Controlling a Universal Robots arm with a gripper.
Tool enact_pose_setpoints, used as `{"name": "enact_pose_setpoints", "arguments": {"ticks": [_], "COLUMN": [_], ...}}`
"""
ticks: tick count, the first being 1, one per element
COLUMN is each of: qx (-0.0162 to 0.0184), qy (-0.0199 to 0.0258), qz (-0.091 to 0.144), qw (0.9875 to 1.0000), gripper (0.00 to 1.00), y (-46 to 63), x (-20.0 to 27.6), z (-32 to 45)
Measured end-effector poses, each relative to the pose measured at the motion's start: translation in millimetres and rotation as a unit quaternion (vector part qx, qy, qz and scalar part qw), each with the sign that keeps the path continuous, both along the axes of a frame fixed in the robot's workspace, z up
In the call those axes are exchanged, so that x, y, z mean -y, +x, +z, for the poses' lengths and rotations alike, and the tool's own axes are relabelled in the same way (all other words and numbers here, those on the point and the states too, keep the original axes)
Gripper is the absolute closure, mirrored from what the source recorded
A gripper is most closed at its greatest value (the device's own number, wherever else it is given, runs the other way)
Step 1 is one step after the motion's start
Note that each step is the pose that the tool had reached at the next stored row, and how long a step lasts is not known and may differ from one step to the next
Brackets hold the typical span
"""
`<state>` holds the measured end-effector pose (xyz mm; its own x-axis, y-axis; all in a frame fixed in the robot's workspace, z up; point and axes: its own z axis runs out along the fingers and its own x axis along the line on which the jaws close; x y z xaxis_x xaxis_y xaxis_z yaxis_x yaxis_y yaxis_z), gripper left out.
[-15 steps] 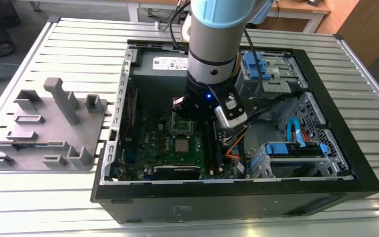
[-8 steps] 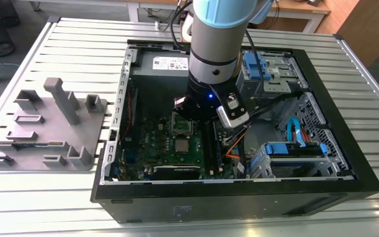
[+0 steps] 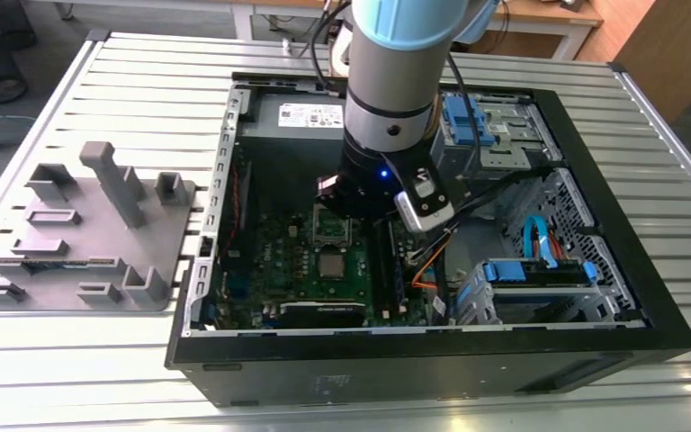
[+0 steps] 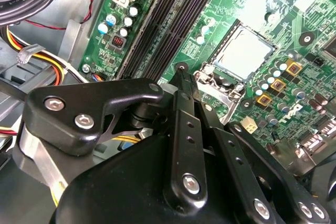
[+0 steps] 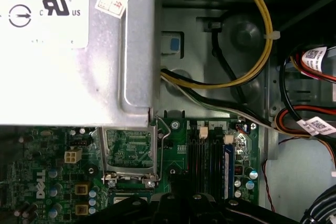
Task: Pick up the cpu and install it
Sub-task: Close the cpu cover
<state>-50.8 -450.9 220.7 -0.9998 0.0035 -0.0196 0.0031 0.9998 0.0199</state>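
The cpu point(image 3: 331, 264) is a small silver square lying flat in its socket on the green motherboard point(image 3: 285, 270) inside the open computer case. The second wrist view shows its shiny top point(image 4: 242, 51) framed by the socket. The socket bracket point(image 5: 129, 150) stands raised beside it, and the board shows through its window. My gripper point(image 4: 181, 72) hangs low over the board beside the socket, near the bracket's hinge. Its black fingers point(image 4: 184, 129) come together at the tip with nothing between them. In the exterior view the arm's wrist point(image 3: 381, 193) covers the gripper.
The grey power supply point(image 5: 68, 45) and bundled cables point(image 5: 252, 72) sit close to the socket. Memory slots point(image 4: 173, 19) run beside it. Blue drive cages point(image 3: 538, 270) fill the case at the exterior view's right. A grey fixture tray point(image 3: 69, 243) lies outside the case on the left.
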Motion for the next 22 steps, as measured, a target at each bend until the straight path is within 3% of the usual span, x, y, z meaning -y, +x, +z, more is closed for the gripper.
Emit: {"name": "enact_pose_setpoints", "arguments": {"ticks": [19, 22], "qx": [0.0000, 0.0000], "qy": [0.0000, 0.0000], "qz": [0.000, 0.010], "qw": [1.0000, 1.0000], "gripper": [0.89, 0.89], "y": [3.1, 3.2], "x": [-12.7, -13.9], "z": [-3.5, -4.2]}}
